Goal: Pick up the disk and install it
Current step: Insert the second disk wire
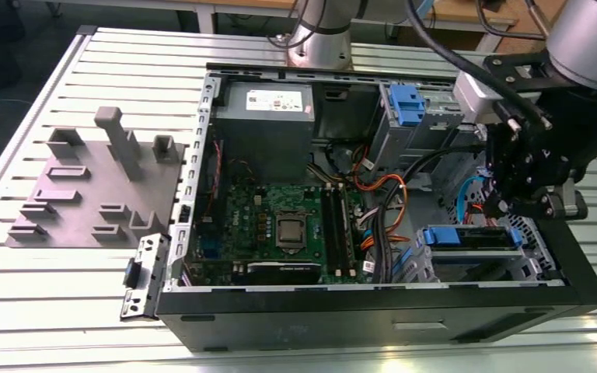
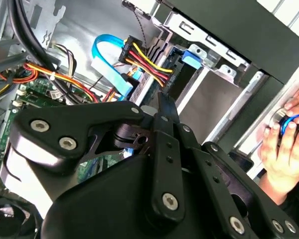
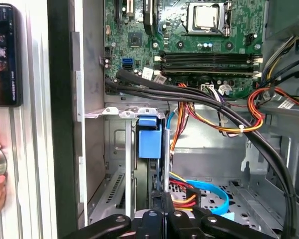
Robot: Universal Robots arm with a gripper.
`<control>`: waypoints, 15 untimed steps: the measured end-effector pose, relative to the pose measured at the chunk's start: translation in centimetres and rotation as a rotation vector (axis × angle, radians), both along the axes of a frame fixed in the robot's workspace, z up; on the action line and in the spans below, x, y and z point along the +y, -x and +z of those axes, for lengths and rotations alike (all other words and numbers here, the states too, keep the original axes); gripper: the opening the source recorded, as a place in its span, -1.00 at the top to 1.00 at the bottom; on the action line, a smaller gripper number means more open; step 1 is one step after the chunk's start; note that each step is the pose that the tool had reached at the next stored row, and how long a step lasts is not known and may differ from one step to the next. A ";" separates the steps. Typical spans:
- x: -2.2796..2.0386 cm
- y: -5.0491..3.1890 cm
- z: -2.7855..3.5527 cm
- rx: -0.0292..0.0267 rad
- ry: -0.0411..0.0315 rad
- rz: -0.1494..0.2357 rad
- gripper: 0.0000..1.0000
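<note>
**Gripper over the drive bay of an open computer case**

Nearest the exterior camera runs the black wall of the case [image 1: 382, 311], which lies on its side with the cover off, so its inside is reachable from above. Just behind that wall, at the exterior view's right, the disk [image 1: 472, 237] sits in the lower bay with its blue carrier end showing; in the first wrist view the same disk [image 3: 150, 142] stands on edge between the bay's metal rails, apparently seated or nearly so. The gripper [image 1: 521, 203] hangs directly above this bay, fingers pointing down into it; they are closed. Cables [image 3: 214, 107] cross behind the bay toward the motherboard [image 1: 277, 225]. Farther back sits the power supply [image 1: 267, 116], with a blue clip [image 1: 406, 105] in the upper bay.

The case rests on a slatted aluminium table [image 1: 71, 311]. A grey fixture block [image 1: 96, 186] stands to the left. A person's hand [image 2: 284, 144] rests on a round control beside the case.
</note>
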State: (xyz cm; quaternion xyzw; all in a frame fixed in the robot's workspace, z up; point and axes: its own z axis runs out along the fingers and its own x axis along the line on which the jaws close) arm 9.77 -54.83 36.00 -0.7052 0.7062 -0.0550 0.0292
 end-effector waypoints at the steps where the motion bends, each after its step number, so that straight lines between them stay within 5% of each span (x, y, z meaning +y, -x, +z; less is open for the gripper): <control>1: 0.02 -0.01 0.30 0.0002 0.0000 0.000 0.79; 9: 0.16 -0.01 3.08 0.0007 -0.0001 0.000 0.79; 15: 0.75 -0.01 3.45 0.0040 -0.0001 0.000 0.79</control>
